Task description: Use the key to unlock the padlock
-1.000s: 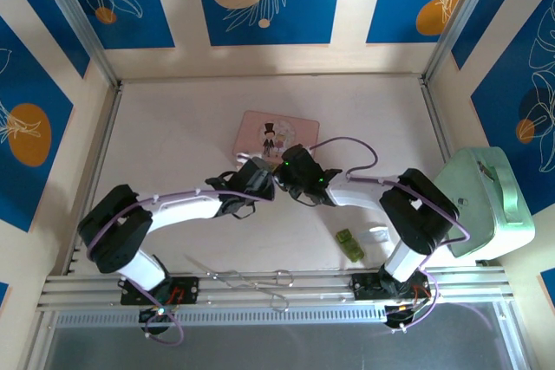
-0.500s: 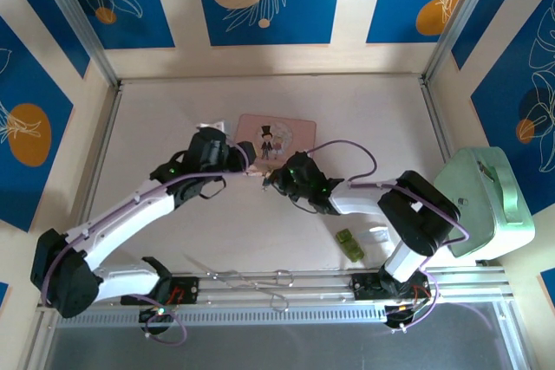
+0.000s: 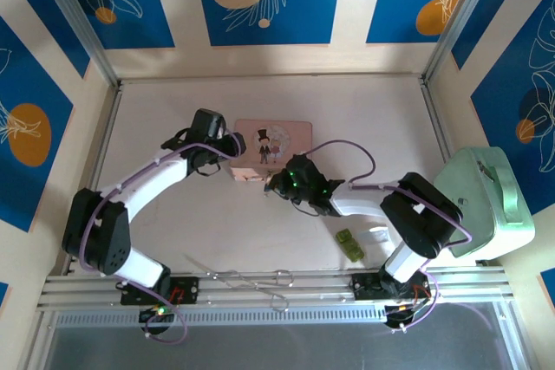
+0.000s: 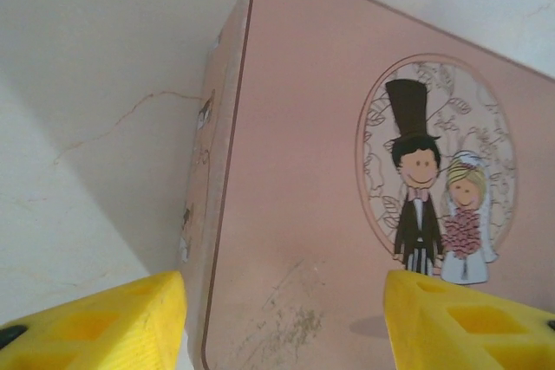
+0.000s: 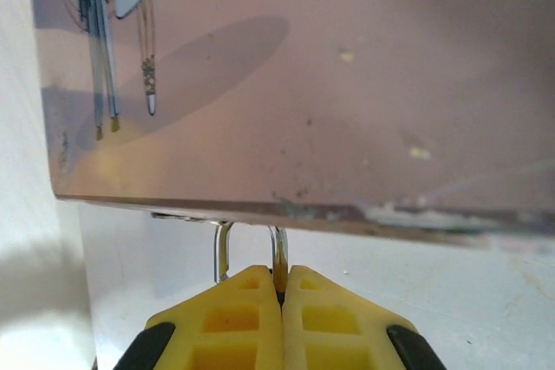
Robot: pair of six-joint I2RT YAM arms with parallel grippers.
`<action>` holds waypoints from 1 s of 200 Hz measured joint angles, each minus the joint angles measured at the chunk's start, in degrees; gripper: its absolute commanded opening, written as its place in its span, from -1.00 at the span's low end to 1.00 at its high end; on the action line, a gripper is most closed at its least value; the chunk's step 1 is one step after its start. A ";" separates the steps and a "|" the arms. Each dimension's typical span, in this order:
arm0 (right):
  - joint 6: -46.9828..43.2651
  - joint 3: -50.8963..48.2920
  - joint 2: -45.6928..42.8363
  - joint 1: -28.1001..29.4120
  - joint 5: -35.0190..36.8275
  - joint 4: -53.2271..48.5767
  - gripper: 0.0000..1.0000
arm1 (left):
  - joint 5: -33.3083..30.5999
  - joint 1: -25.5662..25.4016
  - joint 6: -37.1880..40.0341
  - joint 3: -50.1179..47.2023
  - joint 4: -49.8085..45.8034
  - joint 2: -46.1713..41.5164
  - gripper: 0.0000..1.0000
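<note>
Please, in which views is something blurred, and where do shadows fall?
Left wrist: left fingers blurred, box lid sharp, a shadow edge crosses the table. Right wrist: box wall hazy, a long shadow on it. Top external: sharp, evenly lit.

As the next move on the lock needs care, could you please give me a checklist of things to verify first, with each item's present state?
1. Right gripper shut on the silvery loop at the pink box's edge: ok.
2. That loop is the padlock's shackle: cannot tell.
3. Key in the right gripper: cannot tell.
4. Left gripper open above the box lid, holding nothing: ok.
5. Grippers apart from each other: ok.
</note>
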 measured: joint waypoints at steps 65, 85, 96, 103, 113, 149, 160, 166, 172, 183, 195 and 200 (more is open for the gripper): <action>-2.58 9.07 0.96 1.25 3.41 -19.02 -1.00 | 0.00 0.00 -0.20 -0.76 1.09 4.59 0.06; -4.76 14.29 3.15 2.32 6.47 -26.51 -1.00 | -0.02 0.00 -0.50 -2.47 1.99 4.46 0.06; -5.79 17.27 4.87 3.17 8.72 -30.23 -0.98 | 0.00 0.00 -1.20 -4.02 3.78 3.98 0.06; -6.49 18.88 5.95 3.76 10.19 -32.20 -0.89 | -0.02 0.00 -1.42 -4.79 4.61 3.43 0.05; -7.52 20.46 7.15 4.66 12.37 -34.21 -0.72 | -0.02 0.00 -1.79 -6.25 5.88 2.64 0.04; -10.36 22.23 8.24 8.68 19.69 -42.73 -0.21 | 0.39 0.00 -3.45 -9.49 10.62 1.42 0.03; -11.61 21.99 7.67 10.23 20.96 -44.89 -0.15 | 0.39 0.00 -3.69 -9.90 10.99 1.11 0.03; -12.28 21.73 6.88 10.78 21.38 -45.59 -0.14 | 0.37 0.00 -3.76 -9.90 10.99 1.07 0.03; -12.85 21.27 5.75 11.32 21.59 -45.92 -0.14 | 0.39 0.00 -3.85 -9.90 10.93 1.05 0.03; -14.08 20.20 2.78 11.89 21.51 -46.12 -0.16 | 0.37 0.00 -3.87 -9.88 10.82 1.01 0.03; -15.76 18.08 -1.46 11.65 21.07 -44.72 -0.33 | 0.37 0.00 -3.87 -9.81 10.49 0.87 0.03; -16.39 16.87 -3.39 11.32 20.76 -43.74 -0.43 | 0.39 0.00 -3.87 -9.70 10.23 0.81 0.03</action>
